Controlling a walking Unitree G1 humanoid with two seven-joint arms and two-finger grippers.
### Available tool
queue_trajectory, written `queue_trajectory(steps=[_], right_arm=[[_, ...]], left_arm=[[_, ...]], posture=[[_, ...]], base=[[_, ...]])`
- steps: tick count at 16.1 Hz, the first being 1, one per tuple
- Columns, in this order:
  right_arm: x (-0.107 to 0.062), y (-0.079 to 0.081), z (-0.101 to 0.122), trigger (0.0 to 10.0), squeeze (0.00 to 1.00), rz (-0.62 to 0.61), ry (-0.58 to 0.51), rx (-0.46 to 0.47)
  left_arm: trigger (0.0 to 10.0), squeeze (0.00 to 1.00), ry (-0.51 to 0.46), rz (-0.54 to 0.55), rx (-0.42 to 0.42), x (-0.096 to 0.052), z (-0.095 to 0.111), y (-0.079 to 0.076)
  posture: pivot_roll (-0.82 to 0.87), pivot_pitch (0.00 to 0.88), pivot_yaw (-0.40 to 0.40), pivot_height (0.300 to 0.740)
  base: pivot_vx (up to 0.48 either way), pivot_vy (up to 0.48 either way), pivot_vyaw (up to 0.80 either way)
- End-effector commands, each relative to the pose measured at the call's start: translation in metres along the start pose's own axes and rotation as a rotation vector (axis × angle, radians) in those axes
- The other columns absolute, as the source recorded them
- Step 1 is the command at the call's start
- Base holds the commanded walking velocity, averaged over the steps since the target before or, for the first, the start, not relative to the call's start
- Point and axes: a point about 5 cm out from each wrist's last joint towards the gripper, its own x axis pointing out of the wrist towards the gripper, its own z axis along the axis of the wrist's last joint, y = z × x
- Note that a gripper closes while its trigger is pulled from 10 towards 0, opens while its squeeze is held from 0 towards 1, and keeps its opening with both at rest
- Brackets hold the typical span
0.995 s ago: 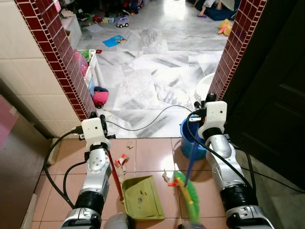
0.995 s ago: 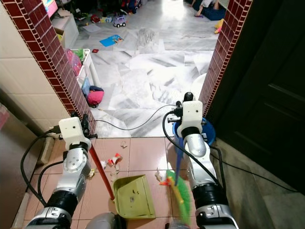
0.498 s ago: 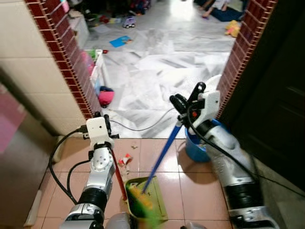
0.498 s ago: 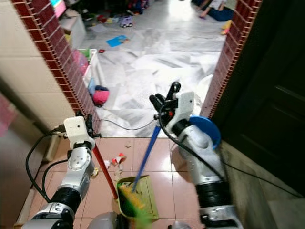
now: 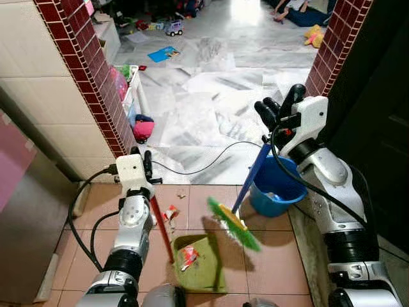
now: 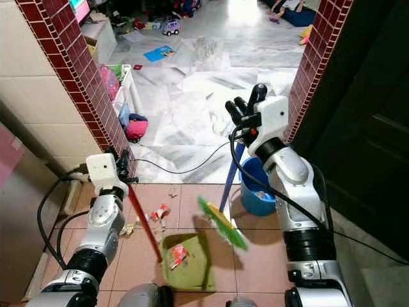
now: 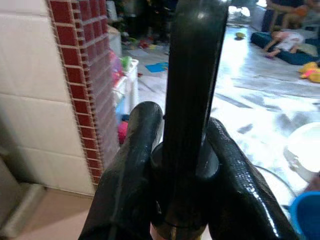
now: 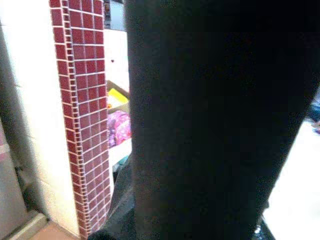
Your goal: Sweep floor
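Observation:
A green dustpan (image 5: 203,268) rests on the terracotta tiles, with a red and white scrap (image 5: 188,256) lying in it. Its red handle (image 5: 162,229) rises to my left gripper (image 5: 143,160), which is shut on it; in the left wrist view both black fingers (image 7: 131,170) clamp the dark handle top (image 7: 192,90). My right gripper (image 5: 277,107) is shut on the blue broom handle (image 5: 250,176). The green broom head (image 5: 234,224) hangs tilted just right of the dustpan, above the floor. More litter (image 5: 170,213) lies left of the dustpan.
A blue bucket (image 5: 276,189) stands by the right brick pillar (image 5: 329,57). The left brick pillar (image 5: 89,70) and a grey cabinet (image 5: 25,211) bound the left, a dark door (image 5: 380,102) the right. A black cable (image 5: 211,160) crosses the threshold. Toys scatter over the marble floor beyond.
The broom swept left into the dustpan, then swung back right and lifted off the floor. A scrap now lies in the dustpan. The left gripper held still.

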Motion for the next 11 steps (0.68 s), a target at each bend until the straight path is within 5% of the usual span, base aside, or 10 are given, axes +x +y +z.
queue_trajectory(steps=[1,6,9,11], right_arm=[[-0.007,0.000,-0.001,10.0,0.00,-0.058,-0.016,-0.052],[-0.038,0.014,-0.043,10.0,0.00,-0.241,0.124,-0.172],[-0.043,0.019,-0.051,10.0,0.00,-0.295,0.145,-0.122],[-0.031,0.017,-0.043,10.0,0.00,-0.262,0.094,-0.118]], left_arm=[[10.0,0.00,-0.002,-0.033,-0.034,-0.002,0.001,-0.001],[10.0,0.00,-0.022,-0.091,-0.073,-0.015,0.004,0.014],[10.0,0.00,-0.014,0.008,-0.008,-0.020,0.004,0.030],[10.0,0.00,-0.025,0.081,0.026,-0.017,0.009,0.037]], posture=[[-0.09,0.000,0.074,0.740],[-0.09,0.000,0.091,0.740],[-0.09,0.000,0.095,0.740],[-0.08,0.000,0.086,0.740]], base=[[0.000,0.000,0.00],[0.000,0.000,0.00],[0.000,0.000,0.00],[0.000,0.000,0.00]])
